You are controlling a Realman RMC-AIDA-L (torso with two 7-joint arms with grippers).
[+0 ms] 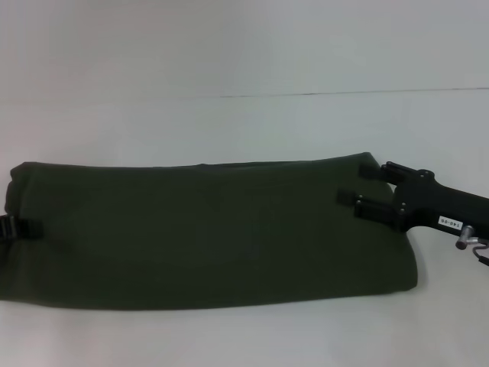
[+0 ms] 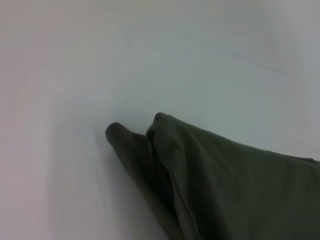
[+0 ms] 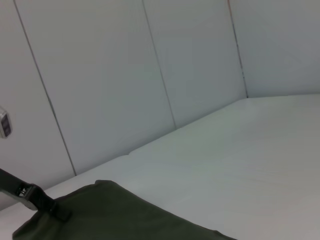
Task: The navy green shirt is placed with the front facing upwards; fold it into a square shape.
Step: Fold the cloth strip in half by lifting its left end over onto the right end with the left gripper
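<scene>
Jaws first: at the shirt's left end only a small black piece of the left gripper [image 1: 21, 228] shows against the cloth, and I cannot tell whether its fingers are parted or closed. On the right, the right gripper [image 1: 361, 188] has its two black fingers spread apart, one at the far right corner of the cloth and one hovering above the fabric nearer the camera; they pinch no cloth.

Between them lies the navy green shirt [image 1: 206, 233], folded into a long, wide band across the white table [image 1: 244, 122]. Its cloth is dark olive, matte and soft, with a rounded, slightly puffed fold along the far edge and a straighter near edge. No lettering or collar shows on the upper face.

From the left wrist camera, the shirt's end [image 2: 210, 180] appears as layered folds ending in two rounded tips that rest on the smooth table. From the right wrist camera, one edge of the shirt [image 3: 120, 215] lies flat before pale wall panels [image 3: 110, 75].
</scene>
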